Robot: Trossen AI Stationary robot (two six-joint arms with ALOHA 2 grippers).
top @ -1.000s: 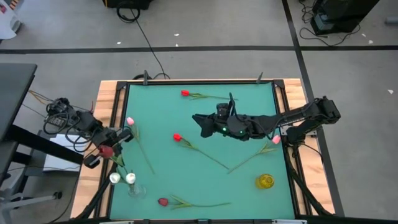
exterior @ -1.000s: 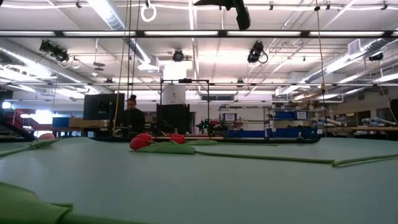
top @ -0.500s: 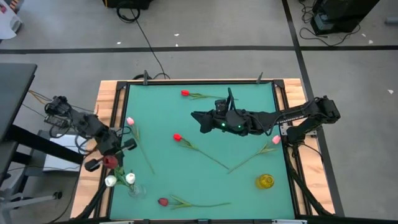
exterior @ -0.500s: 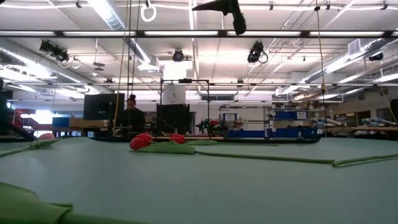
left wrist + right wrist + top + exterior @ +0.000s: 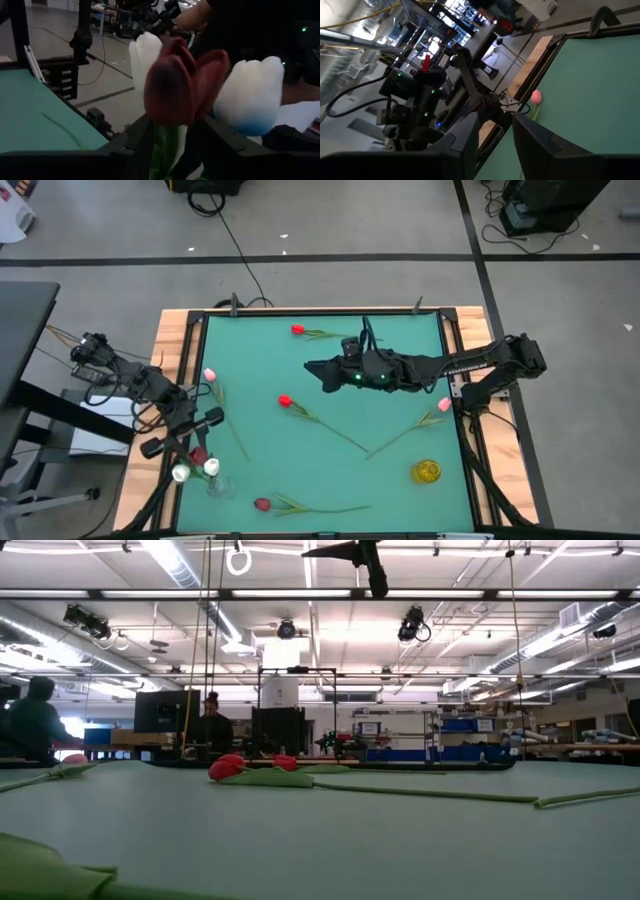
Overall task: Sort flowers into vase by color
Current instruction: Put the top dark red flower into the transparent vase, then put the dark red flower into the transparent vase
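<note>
A dark maroon tulip [image 5: 175,90] stands upright between the open fingers of my left gripper [image 5: 177,150], close to two white tulips [image 5: 250,95]. In the high view this is at the table's near left corner. There my left gripper [image 5: 188,440] sits just beyond a clear glass vase [image 5: 218,486] holding the white tulips [image 5: 181,473]. My right gripper [image 5: 315,370] hangs open and empty high over the table's middle. Red tulips [image 5: 285,401] and pink tulips [image 5: 209,375] lie flat on the green mat. My left gripper has its fingers on either side of the maroon tulip's stem [image 5: 162,155], just below the head, coming in level. I cannot tell whether either finger touches the stem. The tulip stands upright.
A yellow glass [image 5: 427,471] stands at the near right. More tulips lie on the mat: a red one [image 5: 298,330] at the far edge, a pink one [image 5: 443,406] at the right, and a dark red one [image 5: 262,504] at the near edge. A wooden frame [image 5: 170,360] borders the mat.
My left gripper has moved toward the table's near edge and the glass vase and has rolled a little. The maroon tulip's head has travelled with it and now sits next to the white tulips. My right gripper has drifted slightly toward the far edge.
</note>
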